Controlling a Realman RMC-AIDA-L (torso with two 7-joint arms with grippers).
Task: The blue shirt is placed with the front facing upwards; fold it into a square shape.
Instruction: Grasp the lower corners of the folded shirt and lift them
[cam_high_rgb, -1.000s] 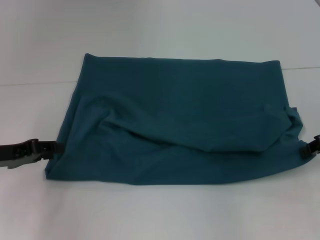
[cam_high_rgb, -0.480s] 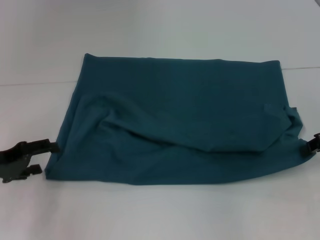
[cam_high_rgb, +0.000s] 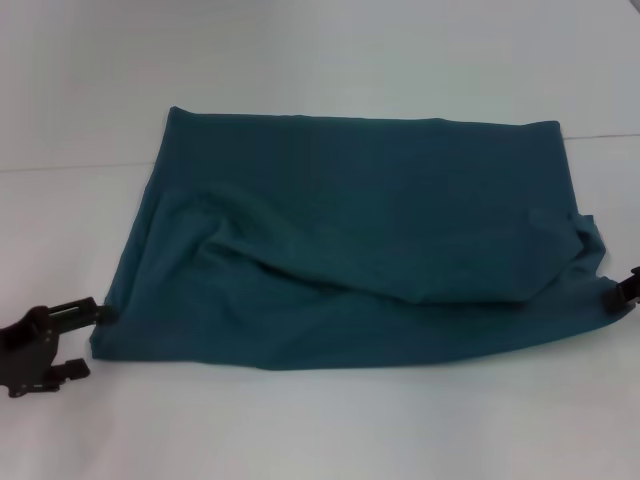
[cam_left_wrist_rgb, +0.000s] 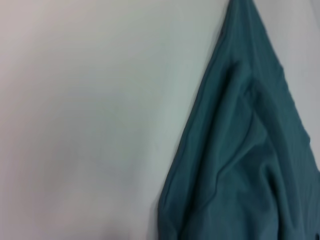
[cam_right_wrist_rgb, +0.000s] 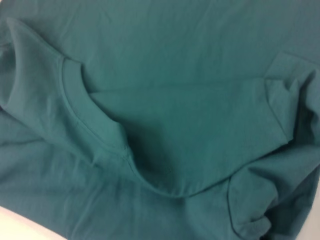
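Two tools: the left tool (cam_high_rgb: 62, 338) sits near the front left corner of the surface (cam_high_rgb: 320, 430), just beside the shirt's edge; the right tool (cam_high_rgb: 622, 292) shows only as a dark tip at the right edge of the head view, against the cloth.
Shirt place: the blue shirt (cam_high_rgb: 350, 240) lies in the middle of the surface, already doubled into a wide band, with the long side running left to right.
Left tool state: its jaws stand apart and hold nothing; one finger is touching or almost touching the cloth's corner.
Right tool state: I cannot tell if it is gripping the cloth or not, too little of it is visible.
Loose layer: a slack ridge crosses the front half, and in the right wrist view the collar (cam_right_wrist_rgb: 85, 120) lies in plain view on top.
Risk one: if the next fold starts now, I think these wrinkles get pressed in and the square comes out uneven.
Risk two: a grip on the top layer only would probably pull the layers apart.
Risk three: if one side moves before the other, the band may drag and skew.
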